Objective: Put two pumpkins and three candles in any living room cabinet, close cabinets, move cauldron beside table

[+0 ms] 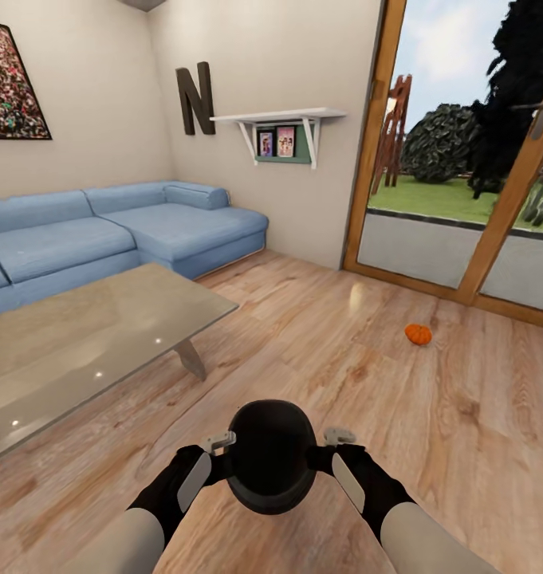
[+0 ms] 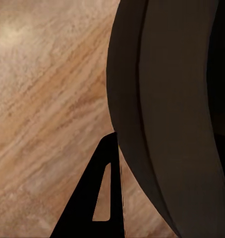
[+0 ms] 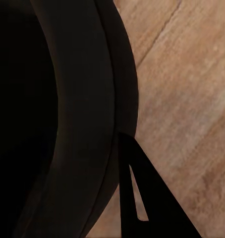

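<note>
**Now carrying the cauldron toward the table**

Clearly the step in hand is the last one of the task, the placing of the cauldron; both arms hold it between them, in front of the trunk and above the wood floor (image 1: 430,446). The left gripper (image 1: 220,451) presses on one side of the cauldron (image 1: 271,466) and the right gripper (image 1: 328,448) on the opposite side; each wrist view shows one dark finger (image 2: 100,198) lying against the curved black wall, so both seem closed on the rim — though the second finger of each is hidden, and I judge this only from the contact.

Further out, the glass-topped table (image 1: 88,343) stands to the robot's left, near but not touching the pot; behind it is the blue sofa (image 1: 120,231). To the right, one small orange pumpkin (image 1: 418,334) lies on the floor before the glass door (image 1: 462,159), well apart from the robot; it is not yet stored.

The next move, I think, calls for a turn to the left and a slow lowering of the cauldron just beside the table's edge — both grippers must release together, so that the pot does not tip.
</note>
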Robot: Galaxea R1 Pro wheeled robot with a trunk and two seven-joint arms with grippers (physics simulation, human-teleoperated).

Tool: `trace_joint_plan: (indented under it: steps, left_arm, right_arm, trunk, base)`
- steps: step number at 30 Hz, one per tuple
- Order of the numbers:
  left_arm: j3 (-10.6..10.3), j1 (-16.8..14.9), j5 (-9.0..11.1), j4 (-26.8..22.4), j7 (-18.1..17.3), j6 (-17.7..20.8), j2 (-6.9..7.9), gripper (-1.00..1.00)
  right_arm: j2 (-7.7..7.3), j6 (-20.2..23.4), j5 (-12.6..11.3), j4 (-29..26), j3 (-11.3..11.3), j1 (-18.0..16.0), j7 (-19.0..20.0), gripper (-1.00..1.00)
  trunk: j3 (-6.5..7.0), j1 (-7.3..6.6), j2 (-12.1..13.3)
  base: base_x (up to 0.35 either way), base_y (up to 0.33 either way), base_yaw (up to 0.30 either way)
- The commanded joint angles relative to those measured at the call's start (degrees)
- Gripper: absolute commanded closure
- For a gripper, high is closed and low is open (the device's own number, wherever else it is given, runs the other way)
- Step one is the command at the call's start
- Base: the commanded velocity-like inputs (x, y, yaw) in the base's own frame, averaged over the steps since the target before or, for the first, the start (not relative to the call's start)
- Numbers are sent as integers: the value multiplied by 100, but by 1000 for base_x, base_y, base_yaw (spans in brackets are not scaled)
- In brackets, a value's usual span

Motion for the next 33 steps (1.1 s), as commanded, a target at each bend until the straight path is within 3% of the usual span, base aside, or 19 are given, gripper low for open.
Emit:
trace_joint_plan:
  steps: [1, 8, 33]
  left_arm:
    - [0, 0, -43, 1, 6, 6, 1, 100]
    - [-1, 0, -43, 1, 6, 10, -3, 100]
    - [1, 0, -43, 1, 6, 6, -2, 100]
  right_arm:
    - [0, -5, -37, -103, -15, -4, 16, 100]
    - [-7, -5, -37, -103, -15, -4, 16, 100]
    - [-13, -5, -37, -104, -13, -4, 16, 100]
  trunk:
    - [1, -1, -1]
    - [1, -1, -1]
    - [1, -1, -1]
  base:
    - [179, -2, 288]
    - [131, 0, 288]
    - [2, 0, 288]
